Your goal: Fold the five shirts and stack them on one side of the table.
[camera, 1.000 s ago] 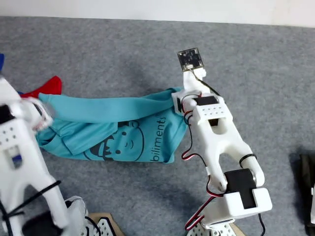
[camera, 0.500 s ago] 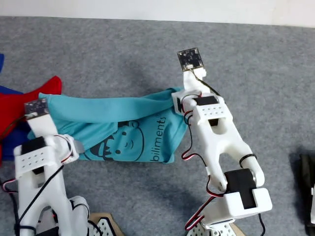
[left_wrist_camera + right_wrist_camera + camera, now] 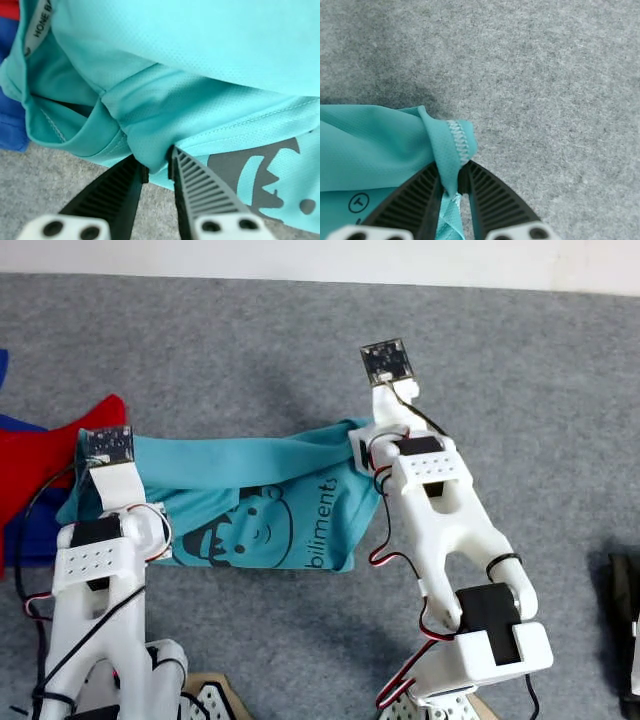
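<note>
Crosswise, teal shirt (image 3: pixel 250 515), pinched lengthwise from left gripper (image 3: pixel 158 165) to right gripper (image 3: pixel 454 174)

a grey felt-like table cover (image 3: pixel 220 350) spans the whole work surface, its nap coarse and mottled in the wrist views. along its far edge runs a plain white strip (image 3: pixel 320 258). a dark, black object (image 3: pixel 630 610) sits at the right edge, cut off. a tan board corner (image 3: pixel 205 678) shows at the near edge.
</note>
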